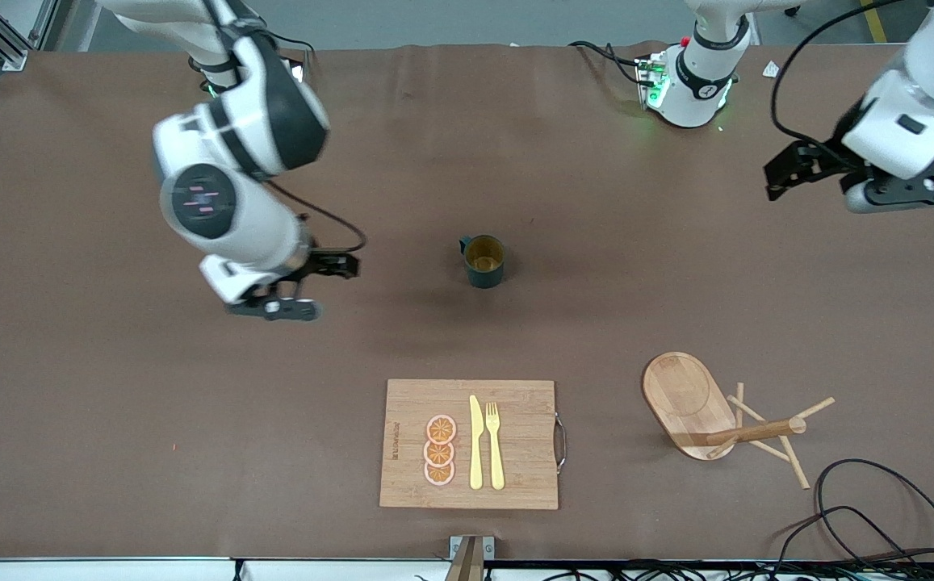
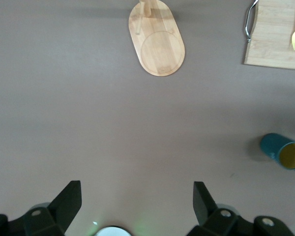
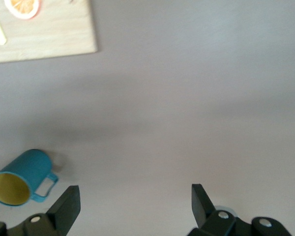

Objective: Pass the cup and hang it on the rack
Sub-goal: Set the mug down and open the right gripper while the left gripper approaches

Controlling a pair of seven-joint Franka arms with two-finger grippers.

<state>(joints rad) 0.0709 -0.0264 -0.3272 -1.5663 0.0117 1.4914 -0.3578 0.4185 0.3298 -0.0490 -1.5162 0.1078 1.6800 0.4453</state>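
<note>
1. The cup [image 1: 483, 261] is seen upright on the brown table [image 1: 111, 420] near its middle, held by nothing.
2. The rack [image 1: 725, 415] is shown whole only in the front view; in the left wrist view its post is cut off.
3. The cutting board [image 1: 471, 444] is shown in part in both wrist views.
4. The right gripper [image 3: 132, 206] is held above bare table beside the cup, fingers spread and empty.
5. The left gripper [image 2: 136, 201] is held over the left arm's end of the table, fingers spread and empty.
</note>
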